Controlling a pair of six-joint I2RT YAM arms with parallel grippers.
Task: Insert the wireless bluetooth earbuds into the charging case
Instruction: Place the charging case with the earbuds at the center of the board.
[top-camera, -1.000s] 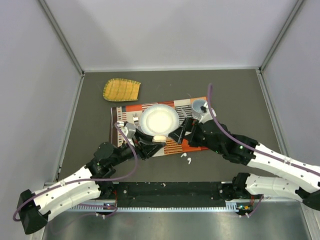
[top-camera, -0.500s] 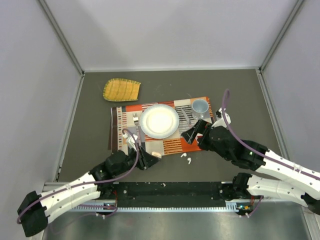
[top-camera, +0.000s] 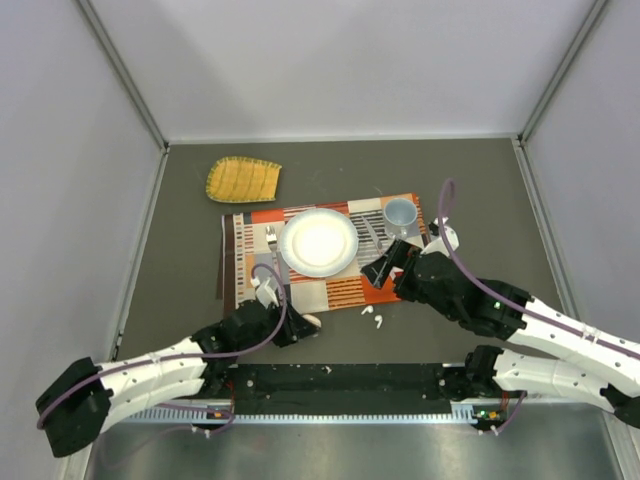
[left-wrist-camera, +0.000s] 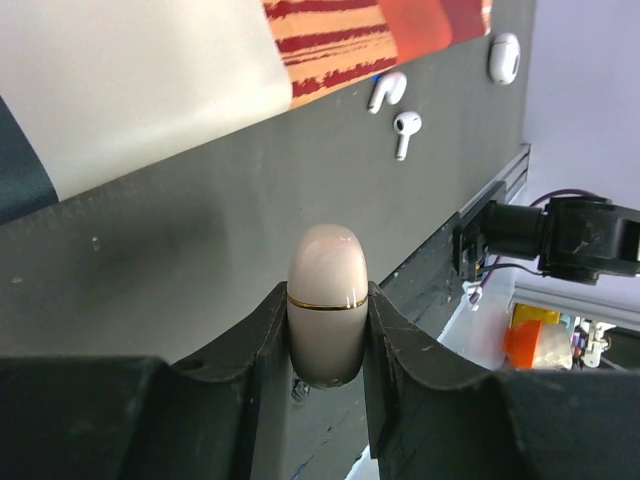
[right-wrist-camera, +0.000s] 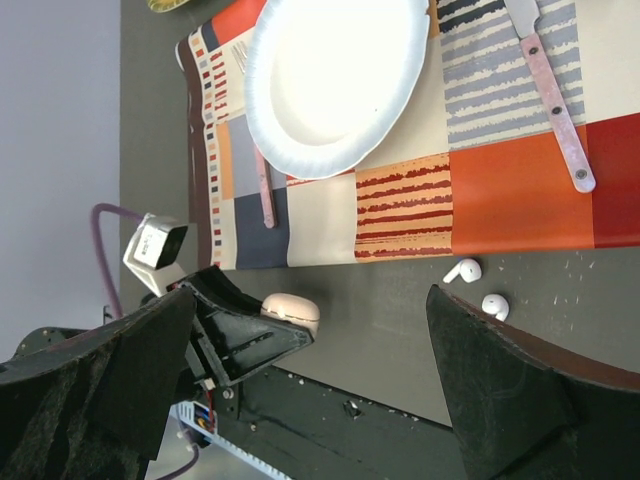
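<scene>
A cream oval charging case (left-wrist-camera: 326, 290) with a gold seam, lid closed, sits between the fingers of my left gripper (left-wrist-camera: 326, 300), which is shut on it. Seen from above, the case (top-camera: 310, 321) is just off the placemat's near edge, low over the dark table. Two white wireless bluetooth earbuds (top-camera: 366, 311) (top-camera: 379, 321) lie loose on the table to its right, also visible in the left wrist view (left-wrist-camera: 386, 90) (left-wrist-camera: 405, 130) and the right wrist view (right-wrist-camera: 463, 270) (right-wrist-camera: 494, 305). My right gripper (top-camera: 385, 262) hangs open above the placemat's near right corner, holding nothing.
A patterned placemat (top-camera: 245, 260) carries a white plate (top-camera: 318, 242), a fork (top-camera: 270, 245), a knife (top-camera: 372, 232) and a pale blue cup (top-camera: 400, 213). A yellow woven pad (top-camera: 243, 179) lies at the back left. The black base rail (top-camera: 340, 380) runs along the near edge.
My left arm has moved down, lowering the case toward the table. The right gripper pulled back to the right and then held still.
</scene>
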